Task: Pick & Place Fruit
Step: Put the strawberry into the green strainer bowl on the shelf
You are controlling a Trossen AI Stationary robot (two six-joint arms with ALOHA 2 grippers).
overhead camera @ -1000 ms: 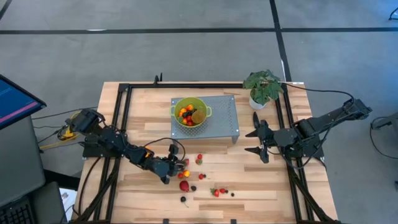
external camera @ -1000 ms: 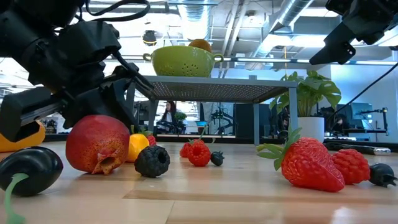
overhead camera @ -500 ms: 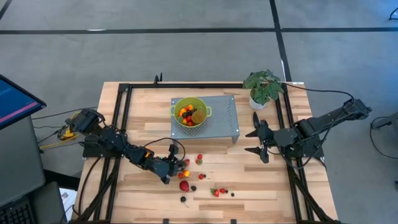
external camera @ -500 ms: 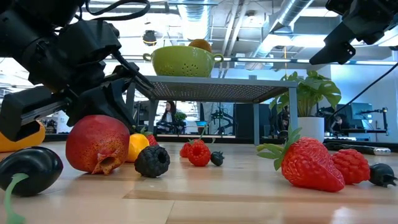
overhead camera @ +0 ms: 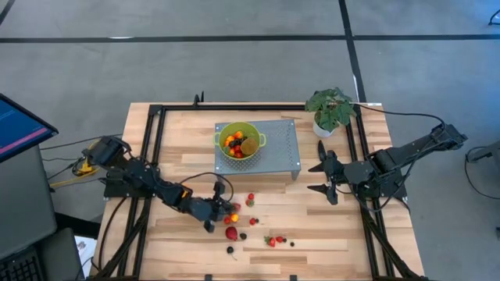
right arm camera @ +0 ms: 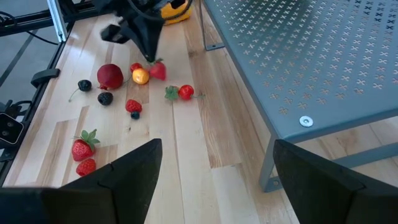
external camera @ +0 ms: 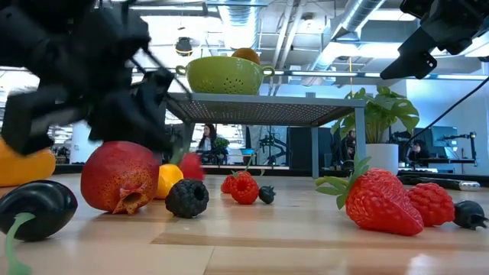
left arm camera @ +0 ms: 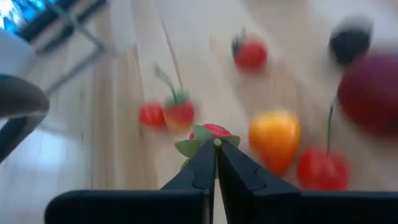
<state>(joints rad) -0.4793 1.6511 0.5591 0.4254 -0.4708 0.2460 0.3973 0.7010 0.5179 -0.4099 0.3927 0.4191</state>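
Fruit lies scattered on my wooden surface [overhead camera: 312,234] below the grey perforated metal stand [overhead camera: 277,144], and I have the left gripper [left arm camera: 216,155] down among it, fingers clenched on a small red strawberry [left arm camera: 211,132] by its green leafy cap. I judge the pick is just made; next I should lift clear of the neighbours and carry the berry up over the stand to the lime-green colander [overhead camera: 238,140], which calls for enough height to pass its rim. Close by the grasped berry sit a small orange round fruit [left arm camera: 274,135], a large dark-red pomegranate-like fruit [external camera: 120,176], a blackberry [external camera: 187,197] and a dark plum-like fruit [external camera: 34,208]; a bigger strawberry and a raspberry lie nearer the front edge. The colander already holds several small red and orange pieces and a brown-green round slice-like piece [overhead camera: 248,146]. My right gripper [overhead camera: 323,178] waits beside the stand's right end, fingers spread wide and holding nothing, just below the leafy green potted plant [overhead camera: 330,109].
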